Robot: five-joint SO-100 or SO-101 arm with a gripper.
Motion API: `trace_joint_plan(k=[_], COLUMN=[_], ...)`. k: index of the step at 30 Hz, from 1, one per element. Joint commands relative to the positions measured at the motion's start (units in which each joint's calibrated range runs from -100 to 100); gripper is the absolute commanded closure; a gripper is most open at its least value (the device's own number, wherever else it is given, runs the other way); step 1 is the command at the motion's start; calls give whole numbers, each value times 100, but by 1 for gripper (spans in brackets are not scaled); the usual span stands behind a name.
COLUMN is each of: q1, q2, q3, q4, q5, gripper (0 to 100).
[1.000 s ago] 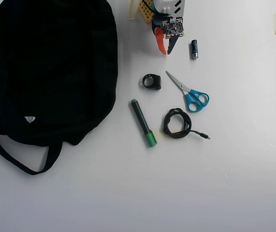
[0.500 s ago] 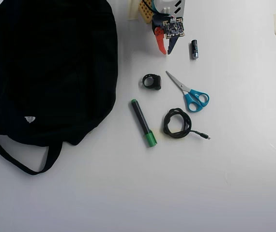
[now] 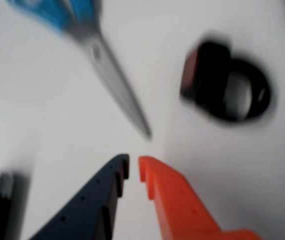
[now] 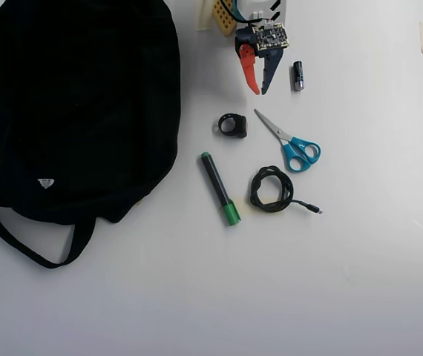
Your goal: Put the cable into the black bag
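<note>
In the overhead view the gripper [image 4: 259, 92] is hanging empty, fingers nearly together; the coiled cable [image 4: 271, 190] is lying at six o'clock below it, the black bag [image 4: 78, 104] left. The wrist view is showing scissors [image 3: 110, 75] and a black ring-shaped object [image 3: 227, 85].

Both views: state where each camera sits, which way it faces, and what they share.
Wrist view: rides on the arm, looking past the near-shut gripper at the table.
Overhead view: fixed above, looking straight down; the gripper enters from the top edge.
Shared: scissors and a small black ring-shaped thing.
</note>
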Motion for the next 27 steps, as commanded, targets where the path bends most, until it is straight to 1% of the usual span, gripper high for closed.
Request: trace_joint_plan(k=[1, 4, 13, 20, 24, 27], q1=[-45, 0, 38, 202, 486, 644], q2=[572, 1053, 2639, 3444, 4107, 5070], q3=[-649, -883, -1458, -1862, -2554, -3704], q4=[-962, -1737, -3615, -4924, -5389, -5406], q5=[-30, -30, 17, 22, 22, 22], gripper=[97, 97, 97, 97, 97, 97])
